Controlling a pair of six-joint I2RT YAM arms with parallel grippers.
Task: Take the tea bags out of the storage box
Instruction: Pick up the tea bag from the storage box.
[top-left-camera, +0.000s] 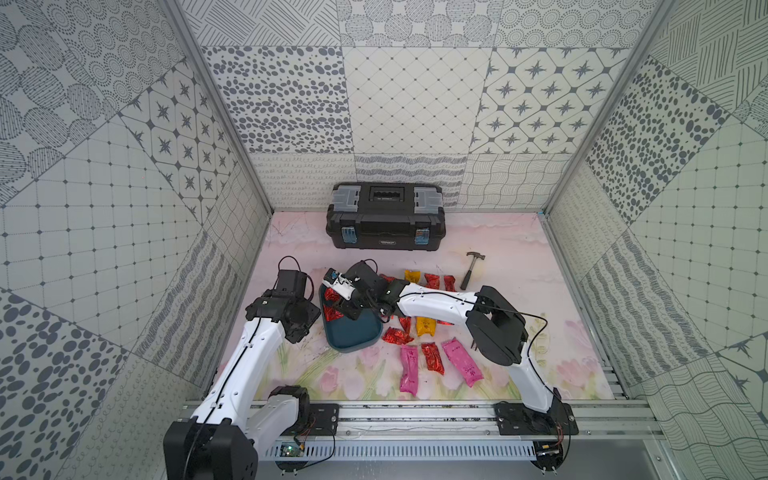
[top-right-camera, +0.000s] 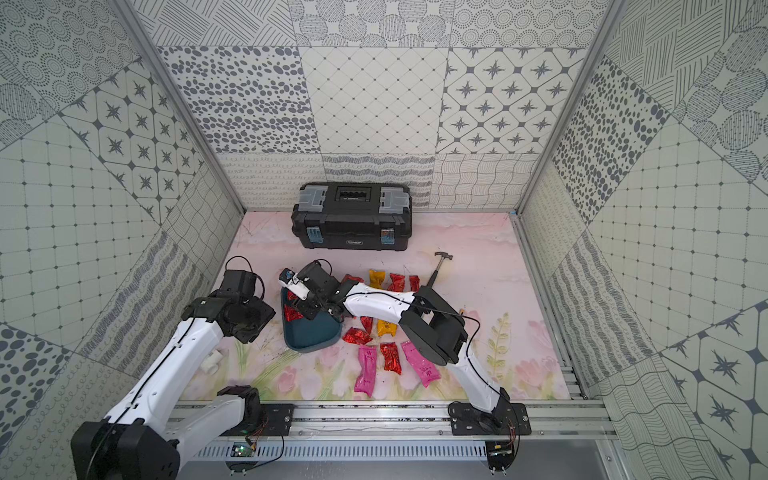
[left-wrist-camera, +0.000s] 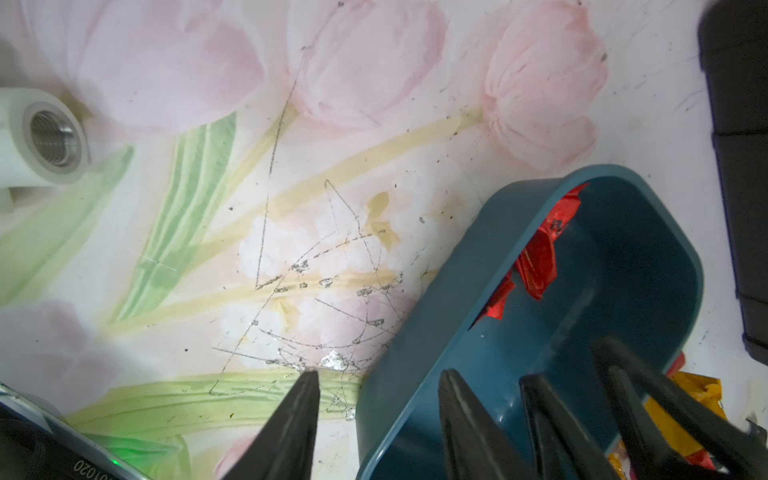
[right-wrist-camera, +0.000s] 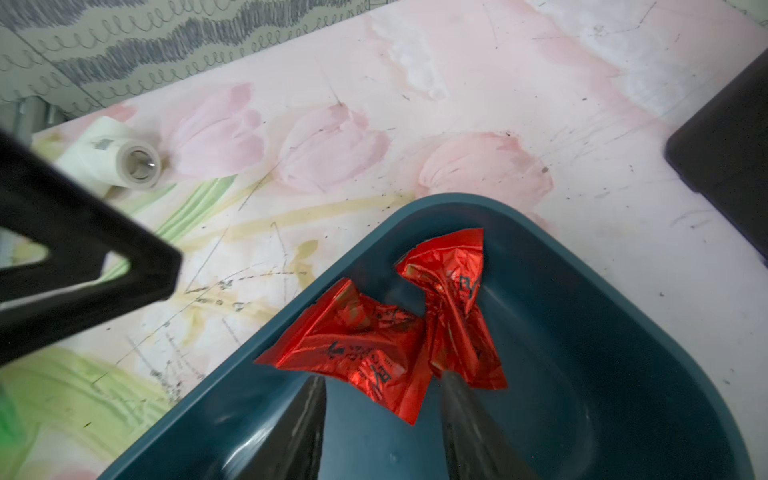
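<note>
The storage box (top-left-camera: 353, 332) sits just left of centre in both top views, a dark blue-grey bin on the flower-printed desk (top-left-camera: 519, 266), and two crumpled red tea bags (right-wrist-camera: 386, 345) lie against its wall, near the centre of the right wrist view. The right tool (right-wrist-camera: 382, 399) reaches down inside the box; its two dark fingers (right-wrist-camera: 461, 399) stand apart on either side of the lower edge of the red tea bags, not clenched on them, though the right-hand finger looks to touch the foil. The left tool (left-wrist-camera: 378, 399) hangs just left of the box at the bottom of the left wrist view, both fingers outside over the desk; its jaws are parted, and they do not pinch the wall. Right of the box in a top view, other tea bags (top-left-camera: 432, 357) lie spread on the desk: red, orange-yellow (top-left-camera: 426, 326) and two longer pink ones (top-left-camera: 409, 370). A hammer (top-left-camera: 469, 270) lies beyond them, upper right of the group. A black toolbox (top-left-camera: 386, 216) with blue latches stands at the back wall. A white pipe fitting (right-wrist-camera: 112, 162) lies at the upper left of the right wrist view.
</note>
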